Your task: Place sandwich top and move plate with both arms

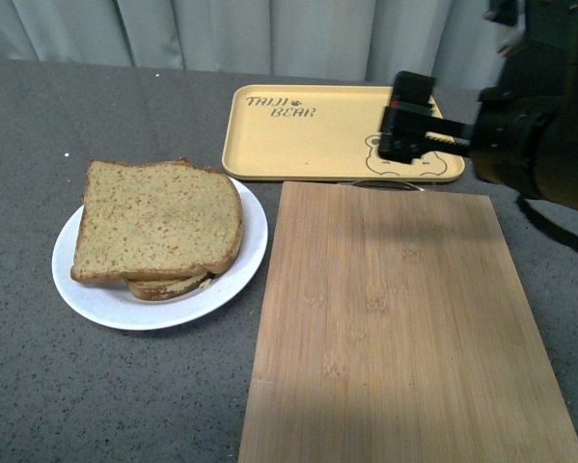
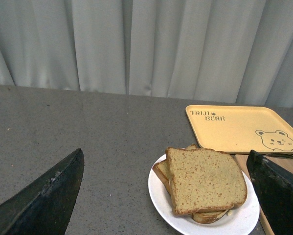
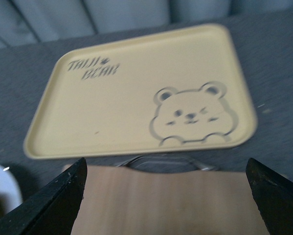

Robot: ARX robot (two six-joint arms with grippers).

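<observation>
The sandwich top [image 1: 158, 220], a tan-brown wholemeal slice, lies on other bread slices on the round white plate [image 1: 231, 280] at the left of the table. Both show in the left wrist view, the slice [image 2: 205, 178] on the plate [image 2: 158, 196]. My left gripper [image 2: 168, 198] is open and empty, back from the plate; it is out of the front view. My right gripper [image 1: 404, 118] is open and empty, raised over the yellow tray's near edge at the back right. In its wrist view [image 3: 166, 196] it looks down on the board's far end.
A yellow bear-print tray [image 1: 308, 130] lies empty at the back, also in the right wrist view [image 3: 136, 93]. A wooden cutting board [image 1: 404, 328] with a metal handle [image 3: 161, 161] lies right of the plate. Grey curtains hang behind the table.
</observation>
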